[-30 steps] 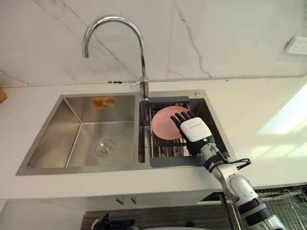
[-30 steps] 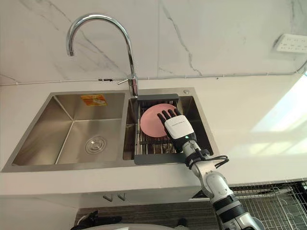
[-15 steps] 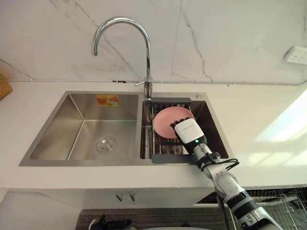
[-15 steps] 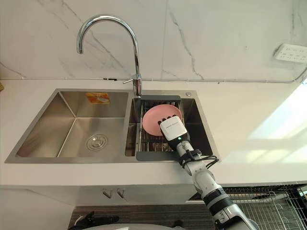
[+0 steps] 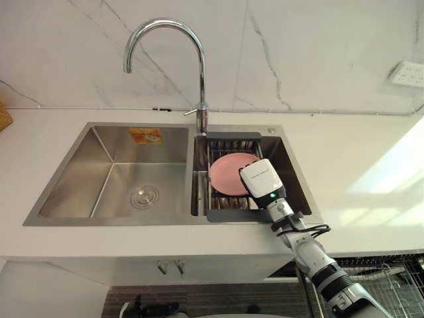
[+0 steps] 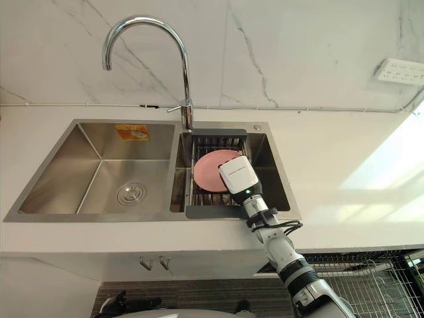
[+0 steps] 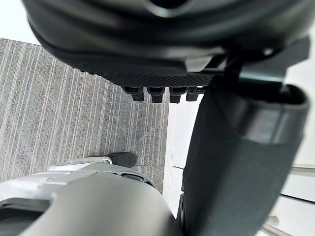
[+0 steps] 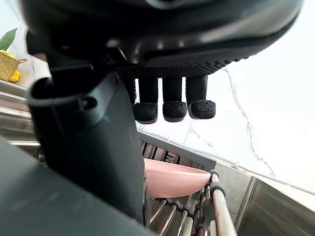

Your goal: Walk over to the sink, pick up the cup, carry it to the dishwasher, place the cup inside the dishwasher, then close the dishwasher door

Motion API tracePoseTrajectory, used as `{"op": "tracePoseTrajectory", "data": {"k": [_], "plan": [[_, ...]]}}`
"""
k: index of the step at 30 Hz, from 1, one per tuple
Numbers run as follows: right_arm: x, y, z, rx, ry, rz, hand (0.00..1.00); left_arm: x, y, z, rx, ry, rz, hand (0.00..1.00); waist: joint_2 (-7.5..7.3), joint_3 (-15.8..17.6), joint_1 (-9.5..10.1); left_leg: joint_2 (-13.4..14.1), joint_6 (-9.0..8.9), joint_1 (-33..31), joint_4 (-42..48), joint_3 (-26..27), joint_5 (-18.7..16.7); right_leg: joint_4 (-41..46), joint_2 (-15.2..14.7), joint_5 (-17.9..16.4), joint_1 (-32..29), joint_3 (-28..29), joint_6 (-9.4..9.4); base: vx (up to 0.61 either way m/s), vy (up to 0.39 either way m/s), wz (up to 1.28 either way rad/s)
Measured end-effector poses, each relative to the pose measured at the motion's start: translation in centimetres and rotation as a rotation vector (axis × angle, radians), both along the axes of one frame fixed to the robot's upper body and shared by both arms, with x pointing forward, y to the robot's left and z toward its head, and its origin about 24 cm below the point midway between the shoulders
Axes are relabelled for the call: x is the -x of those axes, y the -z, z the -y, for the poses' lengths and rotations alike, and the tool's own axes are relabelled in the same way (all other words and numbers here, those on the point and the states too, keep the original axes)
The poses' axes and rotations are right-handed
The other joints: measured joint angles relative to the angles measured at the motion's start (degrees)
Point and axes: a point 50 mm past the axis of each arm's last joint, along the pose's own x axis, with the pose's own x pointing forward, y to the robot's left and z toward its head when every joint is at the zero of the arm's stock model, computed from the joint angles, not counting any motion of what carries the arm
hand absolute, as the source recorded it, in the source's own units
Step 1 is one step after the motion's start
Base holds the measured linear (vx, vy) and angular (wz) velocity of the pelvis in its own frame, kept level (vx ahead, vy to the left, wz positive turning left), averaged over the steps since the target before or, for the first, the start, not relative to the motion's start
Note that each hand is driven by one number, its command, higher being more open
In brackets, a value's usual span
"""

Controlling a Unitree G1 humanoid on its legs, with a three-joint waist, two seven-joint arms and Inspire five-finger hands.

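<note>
So the whole setup is a white counter against a marble wall, with a wall socket far right. A steel double sink is sunk into the counter, and a tall curved faucet stands at its far edge between the two basins. The left basin just has the drain and an orange sticker on its far wall. The right basin holds a dark grey rack with a pink dish lying in it; it looks more like a shallow dish than a cup. The right robot hand hovers just over the dish's right edge, fingers curled and grasping nothing. The left robot hand hangs over the grey striped floor, loose. A wire rack sits below the counter, near right.
</note>
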Motion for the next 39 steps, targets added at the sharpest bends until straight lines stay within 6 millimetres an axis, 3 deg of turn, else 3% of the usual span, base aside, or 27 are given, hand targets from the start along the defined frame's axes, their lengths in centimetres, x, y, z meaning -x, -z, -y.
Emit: {"op": "tracePoseTrajectory", "data": {"k": [10,13,19,29,30,31,35,39], "plan": [[-0.2,-0.9,0.8,-0.187,0.022,0.045,0.00,-0.2,0.0,0.1,-0.015,-0.006,0.016,1.00,1.15,0.7,-0.31,0.1,0.11,0.1,0.3,0.1,0.1,0.0,0.1,0.1,-0.1,0.2,-0.05,0.00,0.000,0.00],[-0.5,-1.8,1.7,-0.294,0.056,0.077,0.00,-0.1,0.0,0.2,-0.013,-0.008,0.016,1.00,1.90,1.1,-0.26,0.1,0.24,0.1,0.3,0.1,0.2,0.0,0.1,0.1,-0.1,0.1,-0.07,0.00,0.000,0.00],[-0.7,-3.4,2.6,-0.510,0.087,0.133,0.00,-0.2,0.0,0.2,-0.010,-0.026,0.022,1.00,2.03,1.2,-0.43,0.2,0.32,0.2,0.6,0.1,0.1,0.0,0.2,0.2,0.1,0.2,-0.01,0.00,0.000,0.00],[-0.9,-4.3,3.6,-0.849,0.170,0.190,0.00,0.1,0.1,0.8,0.002,-0.048,0.015,1.00,2.74,1.5,-1.11,0.6,0.07,0.6,1.0,0.5,-0.1,-0.1,0.5,0.1,0.6,0.6,-0.06,0.00,0.000,-0.02],[-0.9,-4.3,3.8,-0.923,0.193,0.190,1.00,0.1,0.1,0.8,-0.004,-0.051,0.015,1.00,2.80,1.5,-1.11,0.7,0.06,0.7,1.0,0.7,-0.1,-0.1,0.6,0.1,0.6,0.7,-0.07,0.00,0.000,-0.06],[-0.9,-4.3,3.9,-0.975,0.206,0.194,1.00,0.1,0.1,0.8,-0.006,-0.052,0.014,1.00,2.85,1.5,-1.11,0.8,0.05,0.7,1.0,0.7,-0.1,-0.1,0.6,0.1,0.6,0.8,-0.08,0.00,0.000,-0.07],[-0.3,-4.4,6.2,-1.485,0.383,0.366,1.00,0.4,0.3,1.2,0.003,-0.098,0.014,1.00,3.84,0.9,-1.06,0.8,0.00,1.3,0.9,1.5,-0.1,0.0,0.8,0.2,0.6,1.5,-0.12,0.01,0.010,-0.08],[1.1,-5.0,9.0,-1.649,0.453,0.565,1.00,0.5,0.3,1.1,-0.002,-0.134,0.015,1.00,4.17,0.9,-1.34,0.8,0.00,1.7,0.9,1.6,-0.3,0.0,0.8,0.2,1.0,1.6,-0.12,0.00,0.009,-0.02]]}}
